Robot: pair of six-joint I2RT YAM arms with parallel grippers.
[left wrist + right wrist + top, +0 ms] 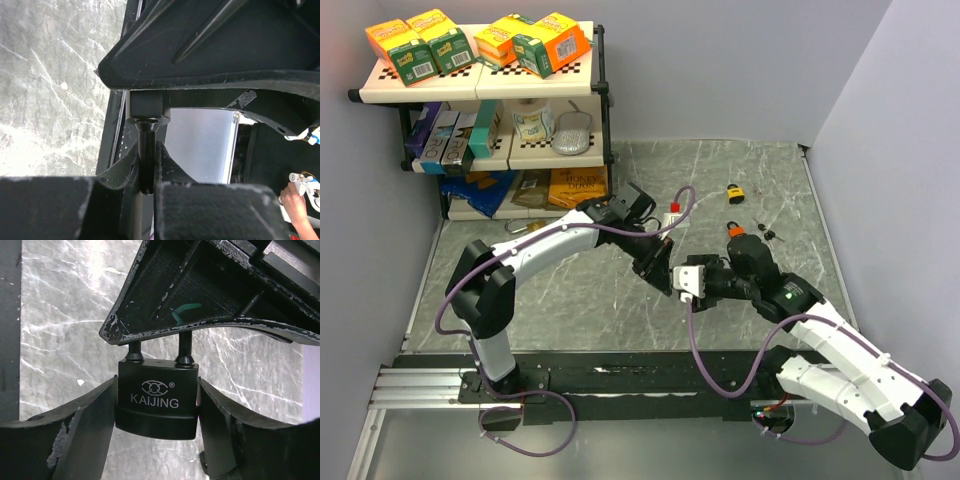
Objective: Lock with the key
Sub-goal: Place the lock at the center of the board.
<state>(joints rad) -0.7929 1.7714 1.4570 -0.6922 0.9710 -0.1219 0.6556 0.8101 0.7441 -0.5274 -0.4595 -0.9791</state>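
the padlock (155, 400) hangs in the air above the grey marbled table (60, 315), near the middle of it, caught between the two arms where they meet. it is a squat black block with rounded lower corners. a pale logo and the word "kaijing" are printed across its face, and a slightly darker band runs along its bottom edge. its shackle (184, 347) is black too. both legs rise from the top of the body, and both sit down in their holes as far as the right wrist view shows.

the left gripper (146, 175) is clamped on the shackle. in its own camera one dark leg stands upright in the narrow slot between the two closed fingers, with the lock body just above it (that view looks along the bar, so the rest of the lock is mostly a black mass).

the right gripper (157, 386) comes from the opposite side. its scuffed fingers (90, 420) bracket the lock body left and right and are closing on its flanks at the upper corners, but it does not have the body in its grasp yet.

well apart, toward the far right of the table, lies a small yellow padlock (734, 192). some small dark pieces (775, 236) lie nearer, too small to name.
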